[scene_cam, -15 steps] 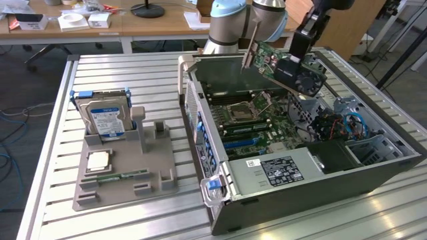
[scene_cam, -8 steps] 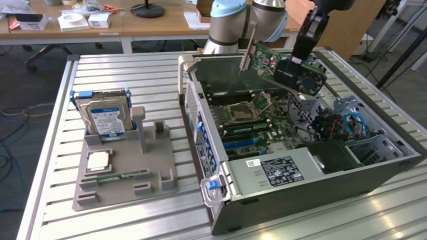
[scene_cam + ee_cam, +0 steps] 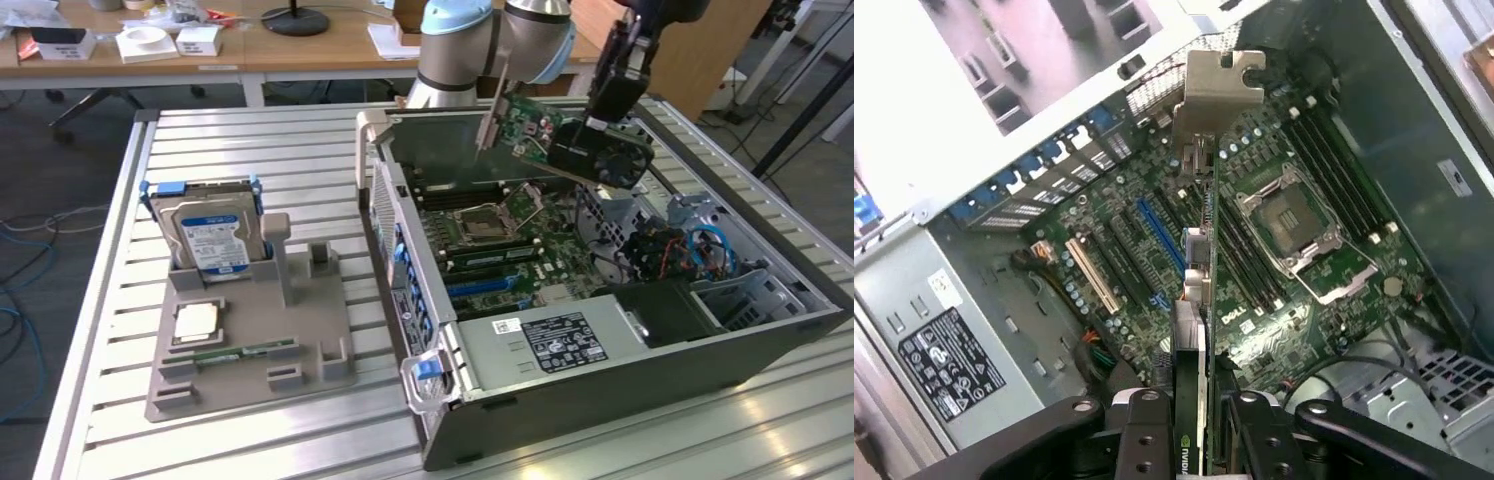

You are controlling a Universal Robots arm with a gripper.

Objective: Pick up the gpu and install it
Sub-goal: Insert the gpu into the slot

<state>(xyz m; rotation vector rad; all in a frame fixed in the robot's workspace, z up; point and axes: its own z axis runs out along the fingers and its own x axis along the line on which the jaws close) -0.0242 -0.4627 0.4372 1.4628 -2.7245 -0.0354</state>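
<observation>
My gripper [image 3: 597,128] is clamped on the gpu [image 3: 529,124], with a finger pressed against each face of the card. The gpu hangs tilted in the air above the open computer case [image 3: 601,395], clear of the motherboard [image 3: 514,245]. In the wrist view it is edge-on over the expansion slots [image 3: 1159,232], with its silver bracket [image 3: 1219,88] toward the case's rear wall. The case lies on the desk [image 3: 267,135].

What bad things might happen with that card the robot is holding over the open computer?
1. The graphics card hangs tilted in the gripper above the open computer; it might go down crooked and miss the blue slot.
2. Its metal bracket might catch on the computer's wall.
3. If the grip slips, it could drop onto the green board.
</observation>
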